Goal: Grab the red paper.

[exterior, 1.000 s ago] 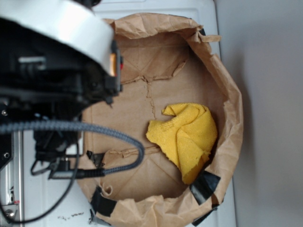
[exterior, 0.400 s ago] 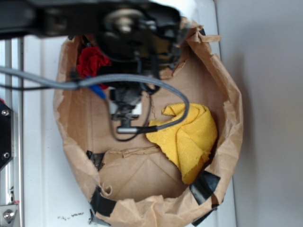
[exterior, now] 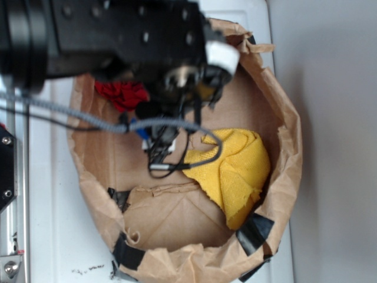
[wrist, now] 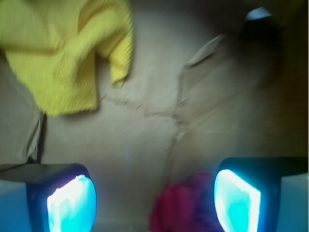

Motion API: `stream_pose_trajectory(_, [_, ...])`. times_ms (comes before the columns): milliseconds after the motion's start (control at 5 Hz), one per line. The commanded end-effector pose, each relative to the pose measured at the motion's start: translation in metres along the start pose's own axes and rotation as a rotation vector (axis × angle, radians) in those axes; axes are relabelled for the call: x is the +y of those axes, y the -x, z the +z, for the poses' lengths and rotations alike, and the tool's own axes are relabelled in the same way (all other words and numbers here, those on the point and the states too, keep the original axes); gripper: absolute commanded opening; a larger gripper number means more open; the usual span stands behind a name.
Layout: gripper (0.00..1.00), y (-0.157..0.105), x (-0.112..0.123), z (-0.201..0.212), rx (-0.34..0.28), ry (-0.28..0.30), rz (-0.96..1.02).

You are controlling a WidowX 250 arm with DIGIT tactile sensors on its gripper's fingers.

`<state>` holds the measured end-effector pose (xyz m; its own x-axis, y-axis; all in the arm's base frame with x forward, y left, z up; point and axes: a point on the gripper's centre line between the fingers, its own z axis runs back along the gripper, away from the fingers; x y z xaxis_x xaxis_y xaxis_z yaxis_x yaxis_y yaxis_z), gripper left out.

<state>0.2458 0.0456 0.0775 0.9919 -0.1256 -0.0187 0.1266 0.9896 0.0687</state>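
The red paper (exterior: 121,94) is a small crumpled wad on the floor of the brown paper bag (exterior: 285,135), at its upper left. The black arm partly covers it. In the wrist view, blurred, the red paper (wrist: 181,208) lies at the bottom edge between the fingers, close to the right pad (wrist: 236,200). My gripper (exterior: 156,141) hangs inside the bag, just right of and below the wad. Its jaws stand wide apart in the wrist view, and the gripper (wrist: 154,203) is open and holds nothing.
A yellow woven cloth (exterior: 232,168) lies crumpled at the right of the bag floor; the yellow cloth (wrist: 63,53) is at the upper left of the wrist view. Creased bag walls ring the floor, with black tape (exterior: 254,230) on the rim. A grey cable (exterior: 70,115) crosses the bag.
The arm has swung from the left, outside the bag, to over the bag's upper part. Since 0.4 s ago the wrist has turned, and the red paper shows beside the gripper.
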Motion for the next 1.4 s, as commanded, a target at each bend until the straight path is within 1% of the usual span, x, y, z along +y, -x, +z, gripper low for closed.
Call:
stream_pose_trajectory(0, [1.00,0.020,0.006,-0.019,-0.001,-0.051,-0.055])
stream_pose_trajectory(200, [1.00,0.017,0.024,-0.039,0.028,-0.082,-0.032])
stream_pose_trajectory(400, [1.00,0.014,0.033,-0.058,0.061,-0.146,-0.027])
stream_pose_trajectory(600, [0.68,0.013,0.035,-0.070,0.062,-0.160,-0.016])
stream_pose_trajectory(800, [0.00,0.026,0.025,-0.064,0.046,-0.161,-0.011])
stream_pose_trajectory(1000, [0.00,0.026,0.022,-0.055,0.025,-0.153,-0.011])
stream_pose_trajectory(1200, [0.00,0.021,0.023,-0.033,-0.009,-0.107,-0.012])
